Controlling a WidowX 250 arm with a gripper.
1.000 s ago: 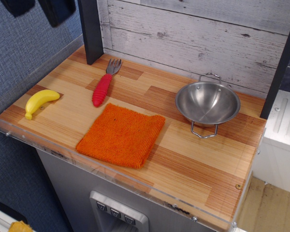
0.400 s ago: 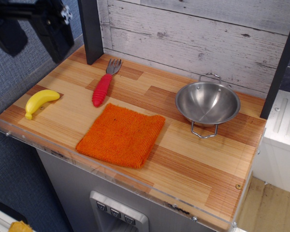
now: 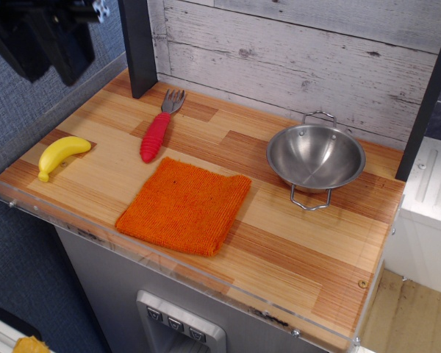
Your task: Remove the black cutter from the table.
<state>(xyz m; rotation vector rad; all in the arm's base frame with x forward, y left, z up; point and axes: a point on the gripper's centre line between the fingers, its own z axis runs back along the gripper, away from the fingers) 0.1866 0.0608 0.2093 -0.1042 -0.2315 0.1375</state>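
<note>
The table (image 3: 294, 243) is a worktop of light and brown striped wood planks with a clear acrylic rim. No black cutter shows on it. My gripper (image 3: 50, 72) is a dark blurred shape at the top left, above and off the table's left edge. Two dark lobes hang down from it. I cannot tell whether they are open, shut, or holding something black.
On the table lie a yellow banana (image 3: 61, 154), a fork with a red handle (image 3: 158, 129), a folded orange cloth (image 3: 185, 206) and a steel bowl with wire handles (image 3: 315, 158). A dark post (image 3: 137, 44) stands at the back left, before a whitewashed plank wall.
The gripper came down into view at the top left, then shifted slightly left and up. Nothing on the table has moved.
</note>
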